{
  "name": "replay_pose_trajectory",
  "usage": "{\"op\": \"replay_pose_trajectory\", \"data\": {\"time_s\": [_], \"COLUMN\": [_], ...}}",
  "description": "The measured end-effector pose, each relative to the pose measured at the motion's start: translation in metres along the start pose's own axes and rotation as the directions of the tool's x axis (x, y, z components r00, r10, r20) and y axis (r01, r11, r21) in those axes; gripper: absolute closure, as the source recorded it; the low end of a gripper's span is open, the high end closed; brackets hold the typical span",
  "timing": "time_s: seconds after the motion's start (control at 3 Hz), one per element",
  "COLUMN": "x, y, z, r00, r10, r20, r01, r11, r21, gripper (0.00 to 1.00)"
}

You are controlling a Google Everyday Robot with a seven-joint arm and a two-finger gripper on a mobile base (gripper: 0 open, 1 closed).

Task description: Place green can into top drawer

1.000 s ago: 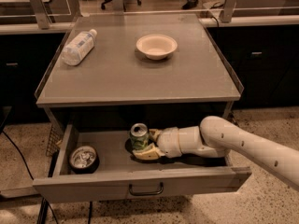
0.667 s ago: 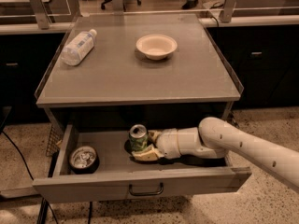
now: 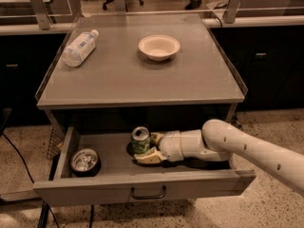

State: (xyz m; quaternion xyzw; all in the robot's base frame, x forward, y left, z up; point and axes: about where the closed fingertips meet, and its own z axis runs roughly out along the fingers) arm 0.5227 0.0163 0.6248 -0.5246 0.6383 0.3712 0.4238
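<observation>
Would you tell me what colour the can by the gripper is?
Green, silver-topped (camera view); gripper at the green can in the top drawer.

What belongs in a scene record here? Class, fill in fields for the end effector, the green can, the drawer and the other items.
top drawer: pulled open
end effector: inside the top drawer, right at the green can
green can: upright on the drawer floor, near the middle
dark can: in the drawer's left part, apart from the green can
plastic bottle: lying on its side at the tabletop's left rear
bowl: upright on the tabletop, towards the back
</observation>
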Motion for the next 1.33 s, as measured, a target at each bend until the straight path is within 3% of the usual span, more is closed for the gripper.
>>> {"op": "replay_pose_trajectory", "data": {"time_s": [0.67,1.0,1.33], "x": [0.0000,0.0000,0.0000], "y": [0.0000,0.0001,0.0001], "z": [0.0000,0.0001,0.0001], "r00": [1.000,1.000,1.000], "r10": [0.000,0.000,0.000], "r20": [0.000,0.000,0.000], "r01": [0.000,0.000,0.000], "r11": [1.0000,1.0000,1.0000], "r21": [0.000,0.000,0.000], "gripper": [0.06,0.00,0.00]}}
